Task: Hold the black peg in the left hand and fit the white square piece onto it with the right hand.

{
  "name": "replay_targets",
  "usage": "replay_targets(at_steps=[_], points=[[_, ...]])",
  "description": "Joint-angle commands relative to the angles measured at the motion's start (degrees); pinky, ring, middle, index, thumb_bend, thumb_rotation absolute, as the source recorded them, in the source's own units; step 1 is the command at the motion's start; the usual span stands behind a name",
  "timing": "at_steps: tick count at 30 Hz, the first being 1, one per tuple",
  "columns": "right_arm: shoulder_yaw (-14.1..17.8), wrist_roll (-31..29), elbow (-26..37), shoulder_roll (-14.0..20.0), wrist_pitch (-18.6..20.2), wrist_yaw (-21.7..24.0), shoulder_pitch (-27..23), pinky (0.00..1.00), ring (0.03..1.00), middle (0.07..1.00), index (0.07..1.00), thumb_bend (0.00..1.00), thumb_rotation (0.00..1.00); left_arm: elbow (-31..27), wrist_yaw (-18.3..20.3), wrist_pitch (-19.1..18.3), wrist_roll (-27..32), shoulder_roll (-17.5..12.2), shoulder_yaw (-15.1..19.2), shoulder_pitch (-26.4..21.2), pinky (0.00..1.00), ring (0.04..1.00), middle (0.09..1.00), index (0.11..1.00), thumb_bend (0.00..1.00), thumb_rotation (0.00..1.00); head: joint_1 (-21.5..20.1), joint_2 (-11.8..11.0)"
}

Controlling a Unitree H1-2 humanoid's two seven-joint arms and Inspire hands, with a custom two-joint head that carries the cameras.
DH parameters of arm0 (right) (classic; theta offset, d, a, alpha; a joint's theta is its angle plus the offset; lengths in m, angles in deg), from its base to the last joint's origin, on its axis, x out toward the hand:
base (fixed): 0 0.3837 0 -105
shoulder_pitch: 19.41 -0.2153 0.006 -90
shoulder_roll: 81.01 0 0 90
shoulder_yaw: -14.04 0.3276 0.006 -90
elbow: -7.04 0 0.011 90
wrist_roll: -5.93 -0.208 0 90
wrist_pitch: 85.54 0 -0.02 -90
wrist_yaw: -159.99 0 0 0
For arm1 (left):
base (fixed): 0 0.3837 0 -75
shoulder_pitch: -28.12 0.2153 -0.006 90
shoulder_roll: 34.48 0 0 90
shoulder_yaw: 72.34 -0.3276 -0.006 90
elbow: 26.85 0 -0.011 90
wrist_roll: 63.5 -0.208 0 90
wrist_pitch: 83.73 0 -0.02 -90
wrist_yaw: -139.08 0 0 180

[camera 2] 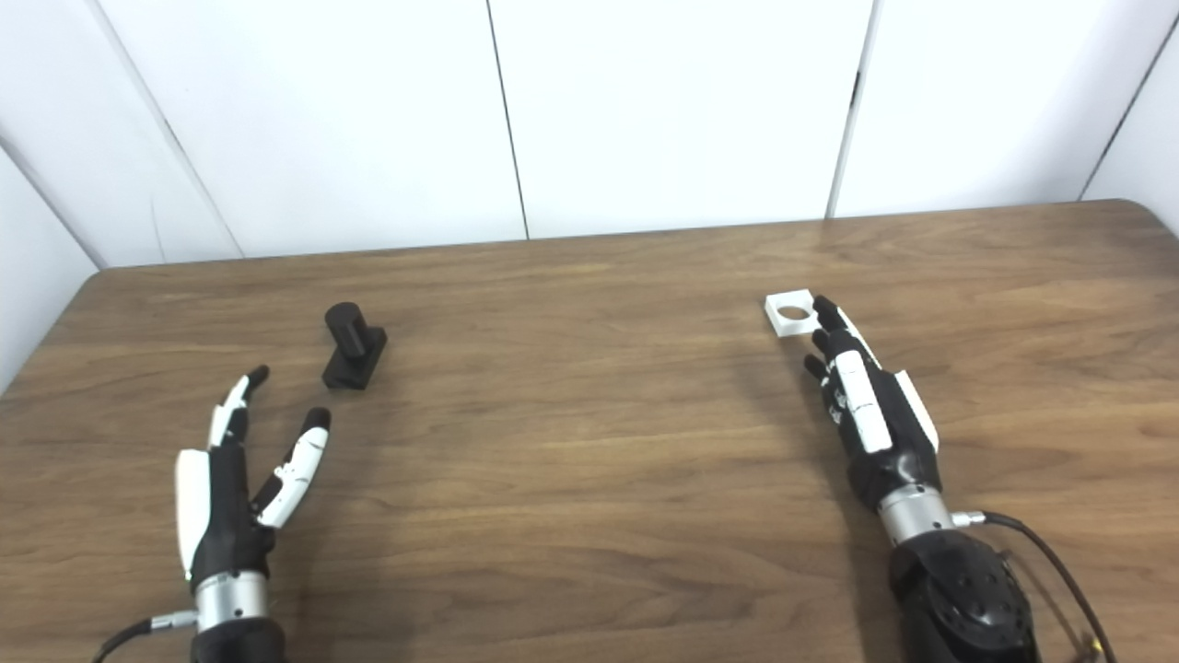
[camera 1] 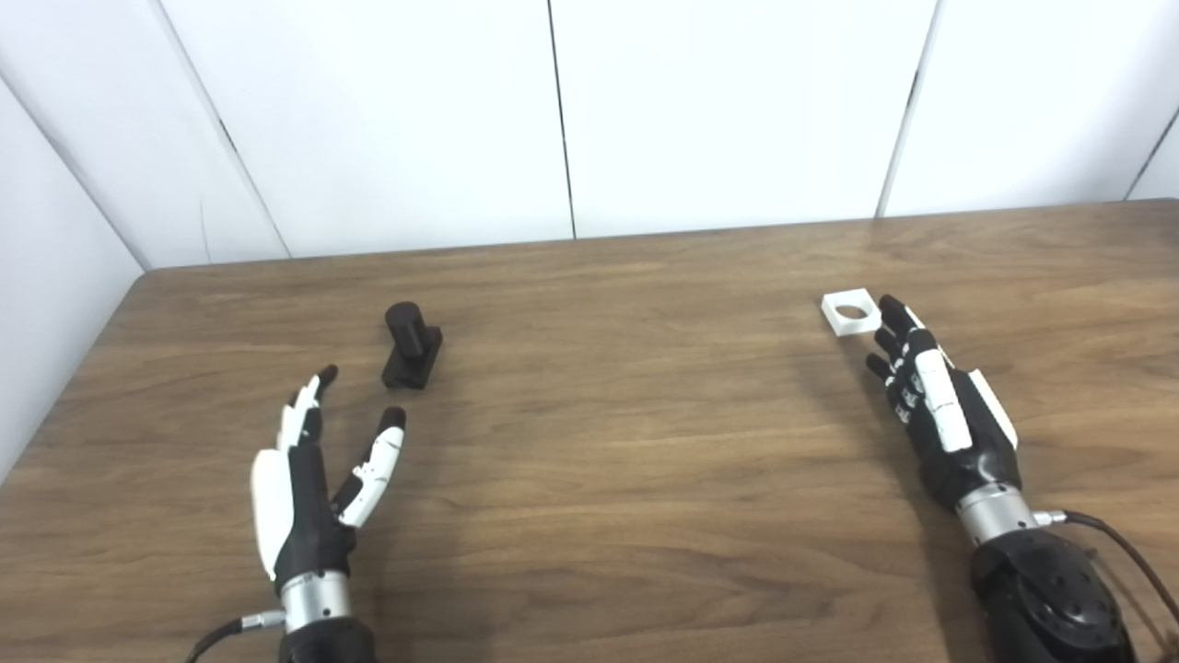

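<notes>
A brown wood-grain table filled the lower part of both views, with rounded far corners, and plain white wall panels with dark seams stood behind it.

The black peg stood on its block base on the left half of the table, held by nothing. The left hand lay nearer the robot, its fingers and thumb spread wide and empty; the thumb tip pointed toward the peg's base but stayed apart from it.

The white square piece, with a round hole through it, lay flat on the right half. The right hand reached toward it with fingers extended and close together, gripping nothing. Its fingertips were at the piece's near right corner; whether they touched it could not be told.
</notes>
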Motion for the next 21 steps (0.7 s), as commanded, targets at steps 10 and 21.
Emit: replay_targets(at_steps=[10,21], points=[[-0.78,1.14,-0.57,0.35,-2.53,0.44,-0.84,0.98,1.000,0.999,0.949,0.51,0.92,1.77,-3.17,-8.54,-20.16,-4.02,-3.74,-6.01,1.00,0.974,0.912,0.838,0.79,0.49,0.44,-0.43],[-1.11,2.23,-0.54,-0.25,-2.75,0.02,-0.65,0.96,1.000,0.995,0.941,0.52,0.93,2.27,9.21,-19.79,-24.71,-8.38,-6.85,-10.33,1.00,0.953,0.899,0.816,0.81,0.56,0.87,-0.64]])
